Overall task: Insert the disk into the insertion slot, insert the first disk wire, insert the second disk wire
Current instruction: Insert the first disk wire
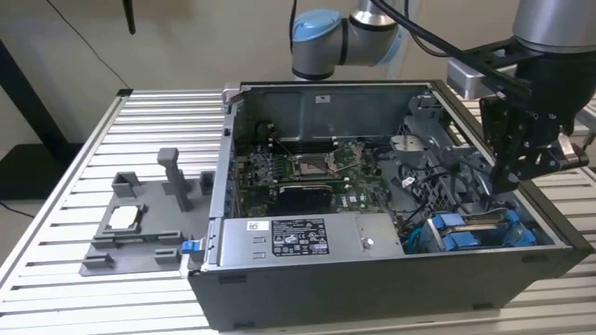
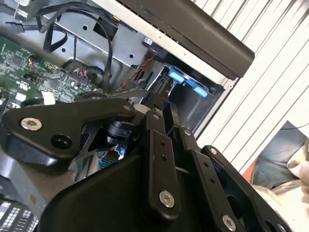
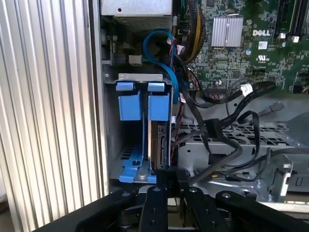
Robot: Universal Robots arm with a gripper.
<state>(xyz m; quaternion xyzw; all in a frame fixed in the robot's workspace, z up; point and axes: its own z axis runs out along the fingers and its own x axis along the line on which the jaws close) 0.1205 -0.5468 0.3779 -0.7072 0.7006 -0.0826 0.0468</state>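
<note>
Open computer case (image 1: pixel 373 296) on the slatted aluminium surface (image 1: pixel 158 125), side panel off, as I see it from the remote station.

(a) Exterior view. The gripper (image 1: pixel 512 179) hangs inside the case on the exterior view's right, above the insertion slot (image 1: pixel 437 241) in the near corner. The motherboard (image 1: pixel 317 167) lies at the middle of the case, with the grey power-supply box (image 1: pixel 298 237) in front of it. A grey fixture plate (image 1: pixel 139 234) sits on the surface outside the case, on the exterior view's left.

(b) First wrist view. The disk (image 3: pixel 157 145) stands edge-on inside the insertion slot (image 3: pixel 111 125), seated beside its inner wall with blue plastic parts (image 3: pixel 130 104) around it. A blue cable (image 3: pixel 161 53) loops over the far end of the bay, and a bundle of black wires (image 3: pixel 217 130) lies just beside it. I cannot tell whether any wire is plugged into the disk. The gripper (image 3: pixel 173 178) is at the near end of the disk – its jaws are nearly closed, most likely on the disk's edge.

(c) Second wrist view. The gripper (image 2: pixel 160 95) points towards the bay's blue tabs (image 2: pixel 186 79), with the case wall just beyond them.
</note>
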